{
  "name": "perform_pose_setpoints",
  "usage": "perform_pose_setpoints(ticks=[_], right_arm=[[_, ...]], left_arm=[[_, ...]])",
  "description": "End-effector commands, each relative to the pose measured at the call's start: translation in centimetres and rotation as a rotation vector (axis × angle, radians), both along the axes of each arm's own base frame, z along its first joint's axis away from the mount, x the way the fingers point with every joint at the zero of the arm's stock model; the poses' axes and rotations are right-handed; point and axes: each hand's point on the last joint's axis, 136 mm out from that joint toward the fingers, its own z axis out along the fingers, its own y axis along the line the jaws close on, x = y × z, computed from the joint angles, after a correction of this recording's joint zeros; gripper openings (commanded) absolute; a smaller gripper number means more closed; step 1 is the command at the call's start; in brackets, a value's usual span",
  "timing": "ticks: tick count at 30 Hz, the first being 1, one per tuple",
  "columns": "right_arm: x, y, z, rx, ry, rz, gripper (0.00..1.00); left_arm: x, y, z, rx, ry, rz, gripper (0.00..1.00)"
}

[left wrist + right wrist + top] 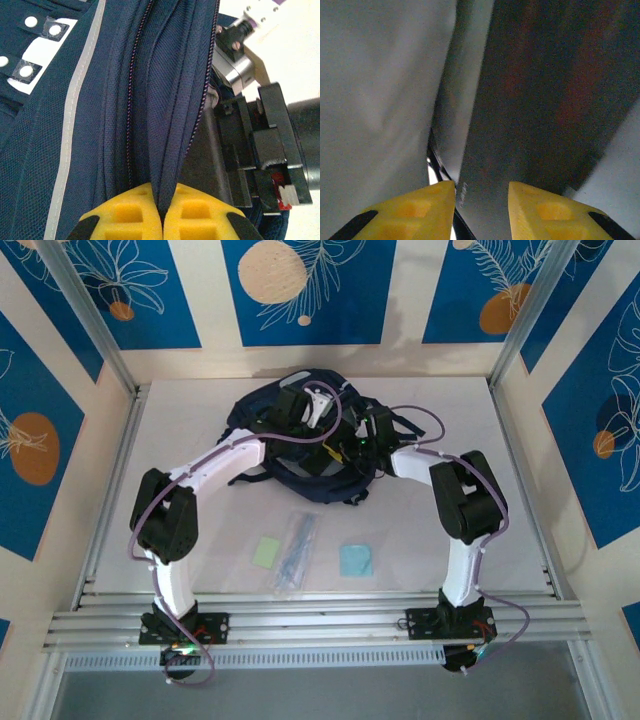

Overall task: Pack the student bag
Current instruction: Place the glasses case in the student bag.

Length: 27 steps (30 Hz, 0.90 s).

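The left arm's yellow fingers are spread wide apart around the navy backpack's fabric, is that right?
Not quite. The left wrist view shows the left fingers closed tight, not spread apart, and pinching a fold of the navy backpack fabric between them.

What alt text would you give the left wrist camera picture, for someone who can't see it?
Two yellow fingertips of the left hand pinch a fold of the student bag, dark navy fabric, beside its zipper. A light grey trim stripe and a white patch lie to the left; black and metal parts of the right arm sit at the right.
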Motion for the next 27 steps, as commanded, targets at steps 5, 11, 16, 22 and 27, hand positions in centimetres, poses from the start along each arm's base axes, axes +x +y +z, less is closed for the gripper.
perform_pose_setpoints(ticks=[5, 11, 16, 22, 27], right_arm=[[-0.9, -0.9, -3.9, -0.074, 0.075, 0.0, 0.35], [1.9, 0.4, -4.6, -0.05, 0.049, -0.013, 0.44], [5.0, 3.2, -3.4, -0.023, -0.016, -0.021, 0.43], [7.5, 7.1, -4.5, 0.011, -0.002, -0.017, 0.42], [8.3, 7.3, -4.8, 0.091, 0.013, -0.037, 0.41]], left_arm=[[-0.3, -1.8, 7.3, -0.169, -0.109, -0.078, 0.0], [-1.7, -2.9, 8.5, -0.214, -0.101, -0.145, 0.0], [-3.2, -4.1, 9.6, -0.262, -0.079, -0.224, 0.0], [-4.8, -4.8, 11.8, -0.308, -0.084, -0.298, 0.0], [-4.3, -4.4, 11.4, -0.266, -0.117, -0.293, 0.0]])
